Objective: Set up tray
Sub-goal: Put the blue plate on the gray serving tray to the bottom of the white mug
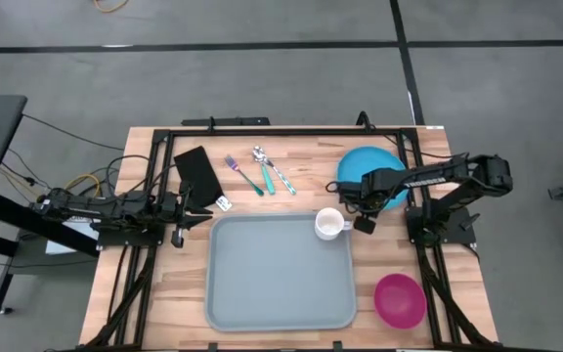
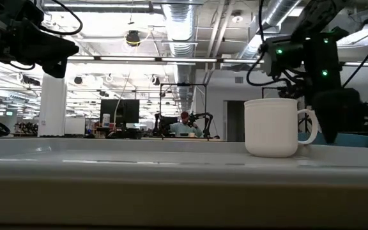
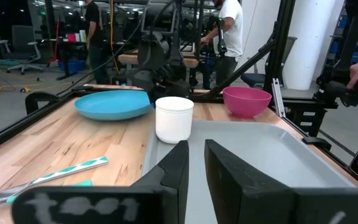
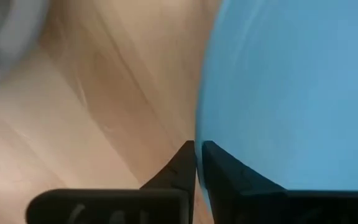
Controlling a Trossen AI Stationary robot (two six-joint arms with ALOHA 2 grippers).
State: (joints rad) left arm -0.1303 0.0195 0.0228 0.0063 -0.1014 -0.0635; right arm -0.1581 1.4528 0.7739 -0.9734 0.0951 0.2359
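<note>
The wooden desk carries everything. Largest on it is the grey-blue tray, lying flat at about 6 o'clock from the desk's middle, its long rim reaching the near edge. A white mug stands upright on the tray's corner at 1 o'clock, handle toward the right arm.

The round blue plate lies at 2 o'clock, off the tray. The right pincer hangs low over the plate's rim, beside the mug; its fingers are pressed almost together at the very edge of the plate, and they pinch that rim.

A pink bowl sits at 4 o'clock, just beside the tray. A black napkin lies at 10 o'clock. Three pieces of cutlery lie at 12 o'clock, apart from the tray.

The left pincer waits at 9 o'clock, just off the tray's rim, its fingers standing a narrow gap apart with nothing between them.
</note>
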